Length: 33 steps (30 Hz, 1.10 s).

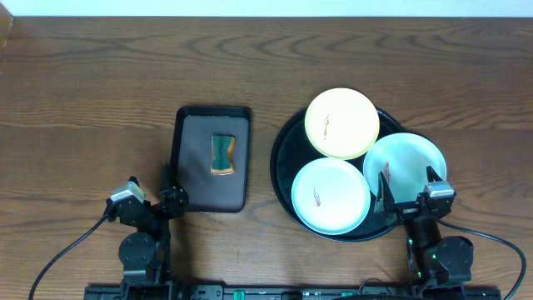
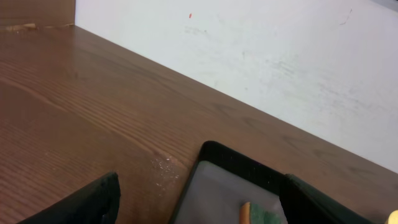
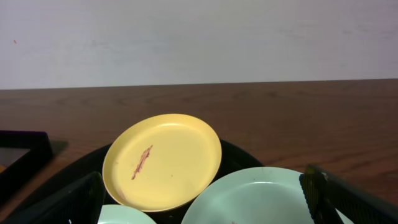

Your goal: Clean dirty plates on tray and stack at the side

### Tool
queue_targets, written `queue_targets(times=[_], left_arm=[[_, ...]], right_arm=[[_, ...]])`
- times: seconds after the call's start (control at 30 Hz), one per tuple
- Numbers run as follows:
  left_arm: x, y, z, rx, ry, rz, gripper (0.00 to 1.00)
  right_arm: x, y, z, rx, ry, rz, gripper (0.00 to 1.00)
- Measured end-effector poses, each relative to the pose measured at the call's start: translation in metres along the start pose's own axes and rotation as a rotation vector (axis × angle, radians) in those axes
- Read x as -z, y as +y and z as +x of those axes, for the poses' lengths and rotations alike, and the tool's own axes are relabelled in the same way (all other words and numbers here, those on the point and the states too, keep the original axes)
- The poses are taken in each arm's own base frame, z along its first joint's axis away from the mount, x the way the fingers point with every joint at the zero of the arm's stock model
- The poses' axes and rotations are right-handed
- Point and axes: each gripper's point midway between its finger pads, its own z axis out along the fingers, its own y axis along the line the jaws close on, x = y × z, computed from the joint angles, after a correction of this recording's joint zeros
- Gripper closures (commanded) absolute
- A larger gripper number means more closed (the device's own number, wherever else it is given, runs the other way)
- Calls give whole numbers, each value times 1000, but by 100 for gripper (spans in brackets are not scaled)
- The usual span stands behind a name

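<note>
Evenly folded low; left gripper (image 1: pixel 172 193) spread; right gripper (image 1: pixel 405 190) spread over plates (image 1: pixel 408 160).

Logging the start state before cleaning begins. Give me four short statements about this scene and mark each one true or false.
1. All three plates sit on the round tray. True.
2. The yellow plate is clean. False: it bears a reddish smear.
3. A sponge lies on the rectangular tray. True.
4. The right hand grips a plate. False: it is open and holds nothing.
</note>
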Motion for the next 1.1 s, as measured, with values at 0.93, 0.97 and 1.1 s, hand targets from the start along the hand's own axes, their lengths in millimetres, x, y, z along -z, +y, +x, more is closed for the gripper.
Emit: queue_targets(times=[0.93,0.97,1.1], left_arm=[[0,0,0,0,0,0,18],[0,0,0,0,0,0,17],[0,0,0,0,-2,-2,18]], right_arm=[[0,-1,0,1,-1,4,1],[0,-1,-1,2,-3,8,1],[0,-6,-5,7,-21,37,1]])
